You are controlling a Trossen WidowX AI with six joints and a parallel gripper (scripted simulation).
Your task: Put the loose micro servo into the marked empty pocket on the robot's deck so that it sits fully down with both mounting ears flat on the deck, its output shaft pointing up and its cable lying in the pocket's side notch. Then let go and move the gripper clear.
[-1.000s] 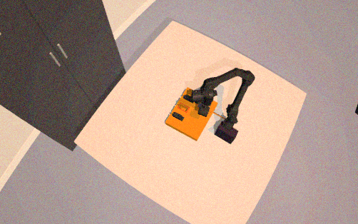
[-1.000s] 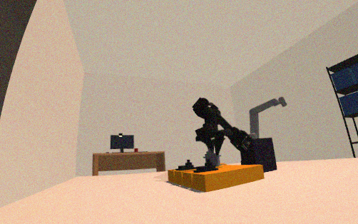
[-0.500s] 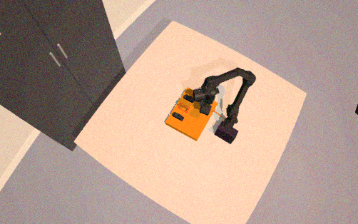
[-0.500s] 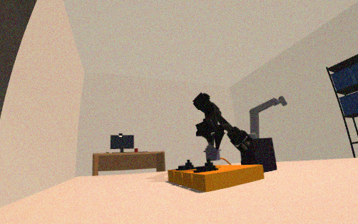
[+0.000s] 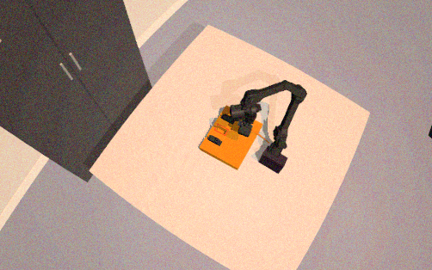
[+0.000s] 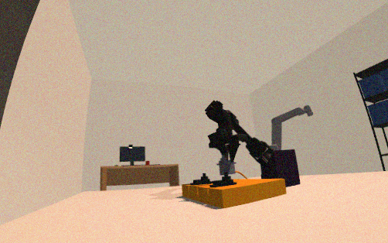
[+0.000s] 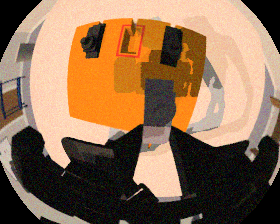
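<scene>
The gripper [image 6: 226, 162] is clamped on the micro servo [image 7: 159, 99], held just above the orange deck [image 6: 249, 190]. The carry step is in hand; next it must travel to the red-marked pocket [image 7: 130, 40] and lower in, shaft up.

The micro servo [image 6: 226, 166], a small grey block, is held upright between closed fingers, lifted just above the orange deck [image 6: 249, 190], with its orange cable [image 6: 241, 174] trailing toward 3 o'clock. In the wrist view, the red-outlined empty pocket [image 7: 130, 40] is seen at 11 o'clock from the servo, well apart.
</scene>
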